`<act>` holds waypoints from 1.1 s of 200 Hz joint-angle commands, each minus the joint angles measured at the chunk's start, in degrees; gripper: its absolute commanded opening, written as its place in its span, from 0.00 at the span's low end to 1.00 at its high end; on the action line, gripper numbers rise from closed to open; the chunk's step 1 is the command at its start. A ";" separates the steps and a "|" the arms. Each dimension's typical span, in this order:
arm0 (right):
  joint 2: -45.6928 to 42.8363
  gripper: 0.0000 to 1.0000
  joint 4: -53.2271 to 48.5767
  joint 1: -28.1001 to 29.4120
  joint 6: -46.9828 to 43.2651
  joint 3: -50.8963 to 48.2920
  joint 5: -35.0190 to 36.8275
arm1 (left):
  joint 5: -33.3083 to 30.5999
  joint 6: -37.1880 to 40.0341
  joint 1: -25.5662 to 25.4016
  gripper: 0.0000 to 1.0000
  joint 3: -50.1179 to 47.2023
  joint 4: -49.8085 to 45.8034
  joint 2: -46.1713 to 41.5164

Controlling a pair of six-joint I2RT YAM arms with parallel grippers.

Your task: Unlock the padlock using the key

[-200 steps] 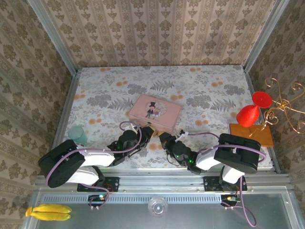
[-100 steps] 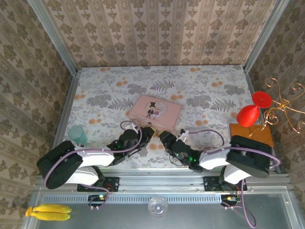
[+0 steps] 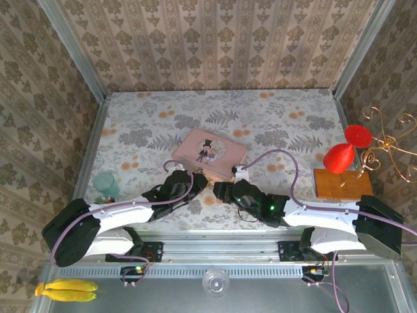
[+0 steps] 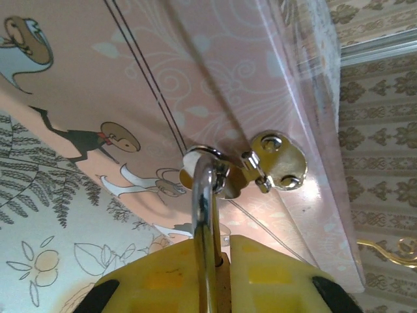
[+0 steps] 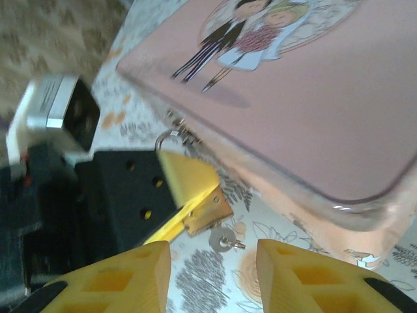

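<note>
The left fingers are clamped on the padlock. Its silvery shackle runs up from between them and is hooked through the hasp on the front of the pink tin. The right fingers are spread apart and hold nothing. Just ahead of their gap, right beside the lock's lower end, is the small key; it sits in the keyhole.

The key is the likeliest trouble. It looks thin and flat, so closing the right fingers slightly off-centre could bend it or knock it in the lock. The two sets of fingers are also very near each other, so a careless reach could knock the lock out of line. Because the shackle ties the lock to the tin, a tug by the left fingers would probably drag the tin along.

The tin's lid is shut, so whatever is inside is hidden.
</note>
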 commanded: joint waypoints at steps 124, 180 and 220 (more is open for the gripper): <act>11.48 0.35 13.33 3.44 -39.61 -1.93 -0.55 | 0.40 2.06 -0.94 0.00 3.41 -0.70 -1.94; 17.44 0.32 15.88 3.84 -40.18 -0.71 1.11 | 0.64 1.50 -1.31 0.00 3.54 -0.70 -2.61; 20.21 0.26 17.99 3.92 -40.28 0.37 3.32 | 0.53 1.01 -2.06 0.00 3.86 0.35 -1.67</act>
